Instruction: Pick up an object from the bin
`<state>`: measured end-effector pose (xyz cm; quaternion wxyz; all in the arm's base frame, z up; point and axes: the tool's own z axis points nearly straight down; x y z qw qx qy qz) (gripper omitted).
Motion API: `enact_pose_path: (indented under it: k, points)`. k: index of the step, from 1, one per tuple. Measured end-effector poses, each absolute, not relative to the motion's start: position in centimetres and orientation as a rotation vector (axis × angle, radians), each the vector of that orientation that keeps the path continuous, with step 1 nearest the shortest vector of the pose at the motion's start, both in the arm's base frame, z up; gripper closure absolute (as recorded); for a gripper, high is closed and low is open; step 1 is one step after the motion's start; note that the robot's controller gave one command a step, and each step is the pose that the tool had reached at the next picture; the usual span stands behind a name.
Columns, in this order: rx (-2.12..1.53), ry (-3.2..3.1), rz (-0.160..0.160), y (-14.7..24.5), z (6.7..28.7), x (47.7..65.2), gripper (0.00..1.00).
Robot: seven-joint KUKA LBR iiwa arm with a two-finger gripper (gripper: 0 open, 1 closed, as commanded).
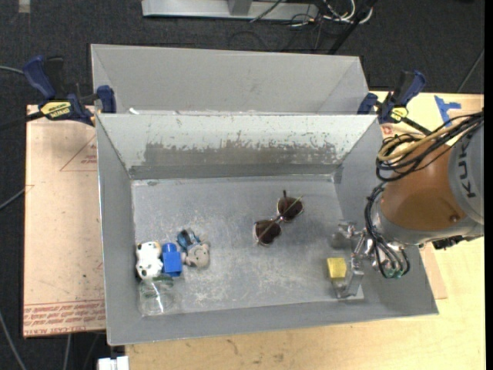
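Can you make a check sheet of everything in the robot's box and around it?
Surface: grey bin, floor scuffed, back wall scratched.
Job's things: yellow block at right front, beside the gripper; sunglasses lying alone in the middle.
Clutter: toy heap at left front, with white, blue and beige bits touching.
Grippers: gripper low at the bin's right side, next to the yellow block.
Cables: wires on the wrist; cables on the floor behind the bin.
Surroundings: dark carpet.
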<state>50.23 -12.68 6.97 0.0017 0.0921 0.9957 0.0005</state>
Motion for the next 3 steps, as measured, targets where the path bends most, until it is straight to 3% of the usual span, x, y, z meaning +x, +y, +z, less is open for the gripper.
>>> enact_pose_path:
  k: [1, 2, 3]
  points:
    - [0.072, 3.131, -0.001, -10.5, 7.1, 49.1, 0.00]
    - [0.276, 3.121, 0.000, -10.9, 7.1, 48.9, 0.00]
    - [0.158, 3.134, 0.000, -11.9, 7.0, 49.4, 1.00]
